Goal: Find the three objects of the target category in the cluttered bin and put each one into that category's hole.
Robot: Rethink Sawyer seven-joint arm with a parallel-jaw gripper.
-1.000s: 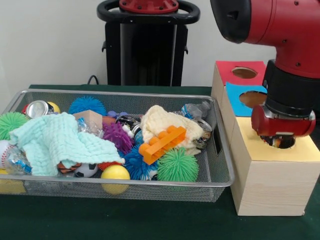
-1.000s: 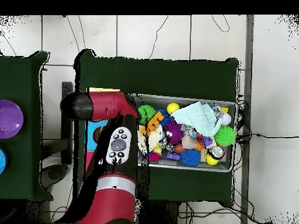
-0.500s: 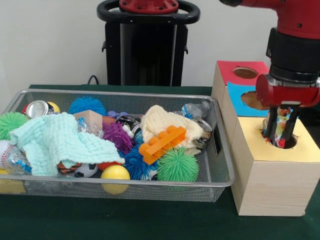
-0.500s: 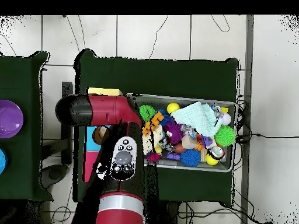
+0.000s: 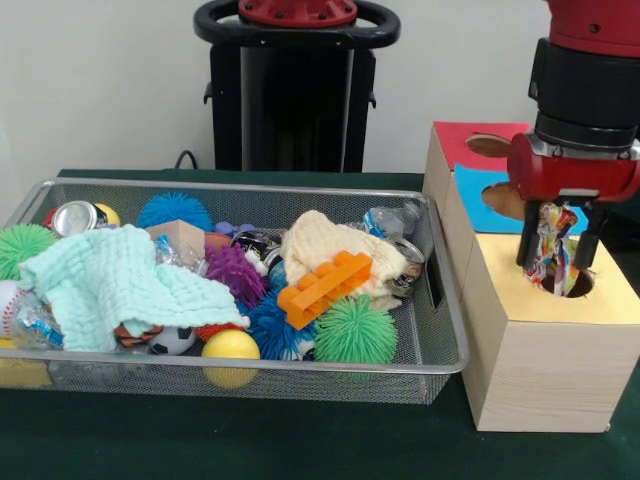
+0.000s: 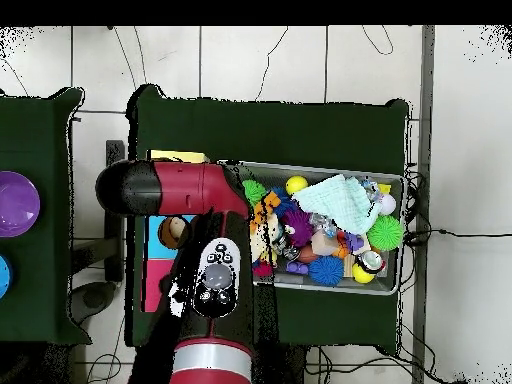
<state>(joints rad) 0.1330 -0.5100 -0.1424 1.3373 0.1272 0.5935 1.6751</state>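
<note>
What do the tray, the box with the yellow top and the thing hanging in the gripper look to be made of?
Tray: silver wire mesh, see-through, with a rounded metal rim. Box: pale wood, grain showing, matte yellow paper on top. Rag between the gripper fingers: soft printed fabric, hanging limp over the yellow hole.

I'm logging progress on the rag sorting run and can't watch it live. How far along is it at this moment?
In hand: the tool hangs over the yellow-faced hole with a multicoloured rag dangling between its fingers, the rag's lower end at the hole's mouth, the fingers already open to let it go. Already done: cannot tell, since the box's inside is hidden. Left: the wire mesh bin shows no other printed rag on top; any remaining would lie buried under the clutter.
</note>
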